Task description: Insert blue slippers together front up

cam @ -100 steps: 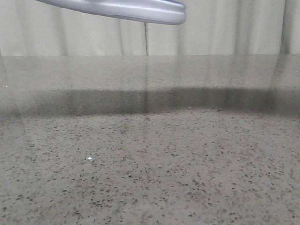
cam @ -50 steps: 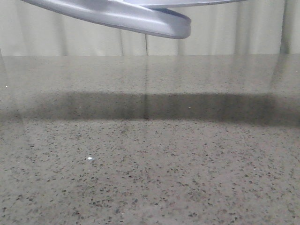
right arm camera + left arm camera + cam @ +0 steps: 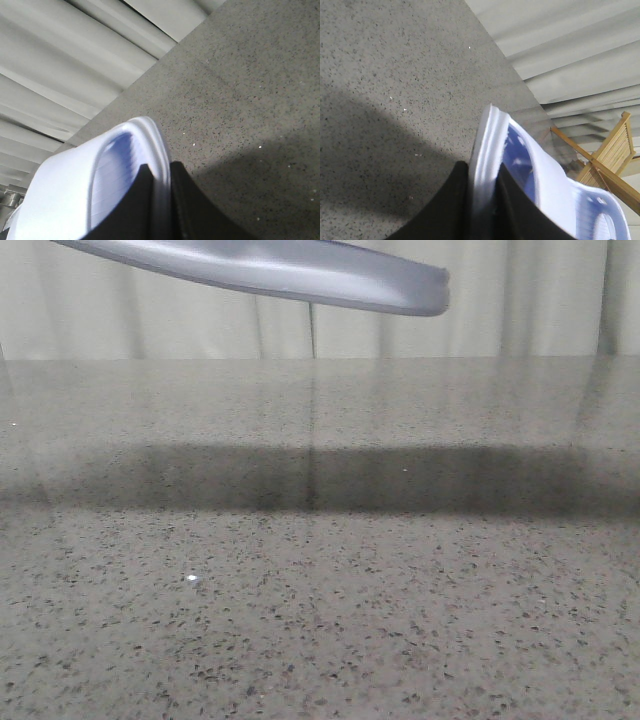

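Right now you have both blue slippers off the table [image 3: 320, 620] and in the air, one in each arm. Your left gripper [image 3: 482, 200] has its jaws clamped on the edge of one slipper [image 3: 520, 165], its strap and ribbed footbed running away from the fingers. Your right gripper [image 3: 160, 200] is clamped the same way on the rim of the other slipper [image 3: 85, 185]. From the front you see only a pale sole [image 3: 280, 270] high over the speckled top; you cannot tell from there whether the two are touching. You look to be at the joining step, with nothing nested yet. Next you need to line the soles up, fronts pointing upward, and slide one into the other without loosening either grip.
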Available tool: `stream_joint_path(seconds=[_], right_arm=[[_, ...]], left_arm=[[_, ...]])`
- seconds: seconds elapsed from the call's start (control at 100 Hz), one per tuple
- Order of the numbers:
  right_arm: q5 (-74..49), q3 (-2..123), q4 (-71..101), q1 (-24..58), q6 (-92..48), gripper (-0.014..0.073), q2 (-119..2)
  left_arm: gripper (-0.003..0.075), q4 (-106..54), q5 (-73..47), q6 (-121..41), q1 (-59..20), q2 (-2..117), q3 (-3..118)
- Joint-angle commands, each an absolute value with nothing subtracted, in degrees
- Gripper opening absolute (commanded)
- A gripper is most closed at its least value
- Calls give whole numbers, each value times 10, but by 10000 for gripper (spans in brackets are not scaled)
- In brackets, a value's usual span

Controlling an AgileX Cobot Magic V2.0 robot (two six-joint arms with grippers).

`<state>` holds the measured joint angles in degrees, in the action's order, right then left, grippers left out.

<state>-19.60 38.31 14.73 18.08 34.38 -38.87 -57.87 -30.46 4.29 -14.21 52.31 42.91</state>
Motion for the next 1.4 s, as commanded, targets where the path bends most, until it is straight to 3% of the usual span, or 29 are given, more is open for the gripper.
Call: stream_joint_path(seconds=[0.0,0.38,0.7,1.39], right_arm=[[-143,405,151,181,336,-107,-386],[-142,405,168,183,336,-107,-386],[-107,405,168,246,336,-107,-387],[-94,404,160,247,336,-107,-430]], left_arm=[[27,-615,-300,42,-146,521,444],[27,-716,-340,-51,-146,521,444],[27,-743,-366,-63,-146,521,444],[27,-893,-451,-158,-146,521,444]])
